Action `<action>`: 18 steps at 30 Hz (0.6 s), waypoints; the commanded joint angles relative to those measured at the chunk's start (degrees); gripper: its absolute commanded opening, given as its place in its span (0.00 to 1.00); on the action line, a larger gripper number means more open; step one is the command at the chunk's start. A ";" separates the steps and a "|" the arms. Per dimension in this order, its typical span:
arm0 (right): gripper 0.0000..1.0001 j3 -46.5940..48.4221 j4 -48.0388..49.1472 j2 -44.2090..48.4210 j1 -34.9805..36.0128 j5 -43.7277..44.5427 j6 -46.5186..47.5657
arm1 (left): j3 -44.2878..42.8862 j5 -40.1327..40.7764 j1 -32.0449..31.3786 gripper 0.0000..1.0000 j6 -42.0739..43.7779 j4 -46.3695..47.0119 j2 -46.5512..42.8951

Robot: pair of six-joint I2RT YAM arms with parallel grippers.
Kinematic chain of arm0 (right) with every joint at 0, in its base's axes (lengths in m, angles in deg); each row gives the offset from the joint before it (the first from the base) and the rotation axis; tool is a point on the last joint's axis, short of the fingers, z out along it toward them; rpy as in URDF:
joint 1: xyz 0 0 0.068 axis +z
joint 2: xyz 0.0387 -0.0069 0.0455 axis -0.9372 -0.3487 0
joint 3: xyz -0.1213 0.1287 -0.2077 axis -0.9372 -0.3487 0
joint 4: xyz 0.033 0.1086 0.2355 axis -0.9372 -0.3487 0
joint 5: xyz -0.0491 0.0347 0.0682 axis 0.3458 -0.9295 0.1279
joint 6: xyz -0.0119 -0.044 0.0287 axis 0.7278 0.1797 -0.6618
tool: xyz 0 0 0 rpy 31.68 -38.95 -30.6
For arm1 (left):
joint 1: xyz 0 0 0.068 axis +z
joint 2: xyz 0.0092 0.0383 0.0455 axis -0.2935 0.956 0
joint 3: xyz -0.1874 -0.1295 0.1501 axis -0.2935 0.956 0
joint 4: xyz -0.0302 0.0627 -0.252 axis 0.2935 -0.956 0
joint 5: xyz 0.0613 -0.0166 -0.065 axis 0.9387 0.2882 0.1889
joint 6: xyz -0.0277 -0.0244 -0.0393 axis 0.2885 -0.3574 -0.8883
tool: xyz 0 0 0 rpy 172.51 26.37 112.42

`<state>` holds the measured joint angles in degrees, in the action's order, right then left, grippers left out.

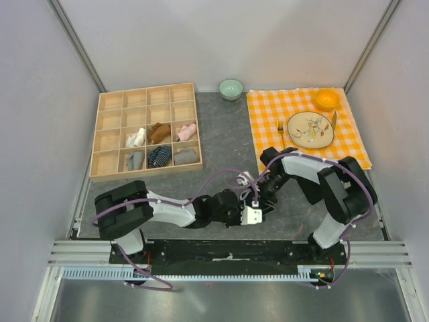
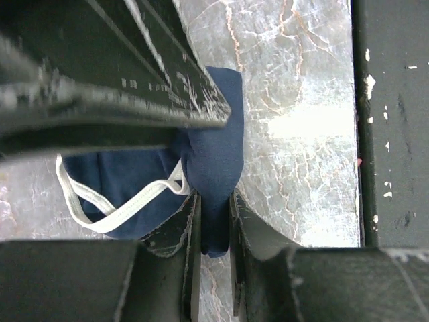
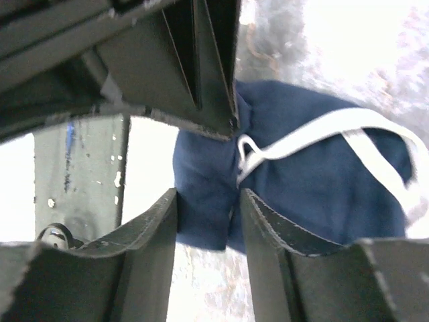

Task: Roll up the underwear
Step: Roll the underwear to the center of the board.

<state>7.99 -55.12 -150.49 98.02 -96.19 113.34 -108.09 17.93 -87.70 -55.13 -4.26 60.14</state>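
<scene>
Underwear: navy with white trim, bunched on the grey surface by the middle of its near edge. In the top view the two wrists hide it.
Left fingers: clenched on a fold of the underwear, with navy cloth pressed into the narrow gap between them.
Right fingers: set either side of another fold, with a wider gap. Whether they grip the cloth or merely flank it cannot be told.
Trim: a white loop lies on the fabric beside the left fingers.
Tray: wooden grid at the far left corner, with rolled garments in several compartments.
Cloth: orange check at the far right corner, carrying a plate, a fork and an orange bowl.
Green bowl: at the far edge, between tray and cloth.
</scene>
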 commanded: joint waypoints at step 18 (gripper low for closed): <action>0.54 -6.47 8.14 22.65 -27.10 -1.95 -0.44 | -12.17 -30.99 13.93 0.17 -21.89 -20.11 13.05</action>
<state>3.18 -47.29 -133.00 73.06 -93.39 109.38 -118.98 -8.15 -75.55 -71.98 -14.07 67.96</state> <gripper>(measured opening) 0.537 0.241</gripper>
